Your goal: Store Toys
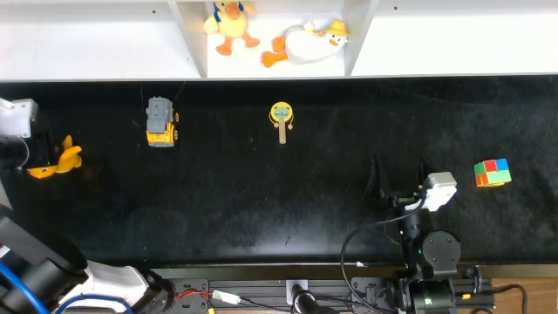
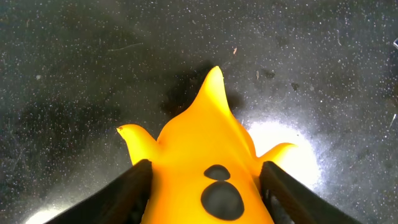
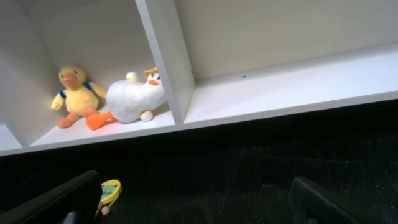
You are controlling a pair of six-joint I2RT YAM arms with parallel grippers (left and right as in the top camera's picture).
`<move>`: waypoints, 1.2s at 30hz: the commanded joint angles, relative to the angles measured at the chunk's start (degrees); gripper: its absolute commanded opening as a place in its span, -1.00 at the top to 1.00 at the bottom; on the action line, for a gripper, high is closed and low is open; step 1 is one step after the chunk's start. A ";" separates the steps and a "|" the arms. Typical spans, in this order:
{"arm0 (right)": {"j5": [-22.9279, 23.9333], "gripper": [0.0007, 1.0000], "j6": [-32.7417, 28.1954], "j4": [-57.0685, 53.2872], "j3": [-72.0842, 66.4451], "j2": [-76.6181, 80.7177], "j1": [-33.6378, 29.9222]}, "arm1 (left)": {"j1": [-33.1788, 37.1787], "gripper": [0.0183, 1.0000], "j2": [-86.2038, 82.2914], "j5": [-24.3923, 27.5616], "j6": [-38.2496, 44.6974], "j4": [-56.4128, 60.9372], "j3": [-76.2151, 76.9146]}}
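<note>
Left pincer (image 2: 206,182) grips yellow toy (image 2: 208,127) near table (image 1: 261,205) left edge

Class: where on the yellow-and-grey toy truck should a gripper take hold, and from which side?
Probably the yellow-and-grey toy truck's middle, coming straight down from above with a finger on each long flank. In the top view it lies lengthwise toward the white shelf, with bare black table on both sides.

Black tabletop (image 1: 261,201) with toy truck (image 1: 160,121), paddle toy (image 1: 281,117), coloured cube (image 1: 492,173); white shelf (image 1: 87,44) with yellow duck (image 1: 230,22), white duck (image 1: 307,44).
</note>
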 commanded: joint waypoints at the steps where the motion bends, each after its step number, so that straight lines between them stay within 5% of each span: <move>1: -0.35 -0.99 -0.22 0.31 -0.79 -0.48 0.33 | 0.07 -0.02 0.37 -0.44 -1.99 0.87 1.31; 13: -0.35 -0.99 -0.22 0.31 -0.79 -0.48 0.33 | 0.04 0.36 0.26 -0.42 -6.78 2.64 2.58; 25: -0.35 -0.99 -0.22 0.31 -0.79 -0.48 0.33 | -3.87 0.42 0.09 1.01 -9.31 -2.05 14.71; 36: -0.35 -0.99 -0.22 0.31 -0.79 -0.48 0.33 | -13.86 0.42 0.42 1.05 -13.77 6.25 16.68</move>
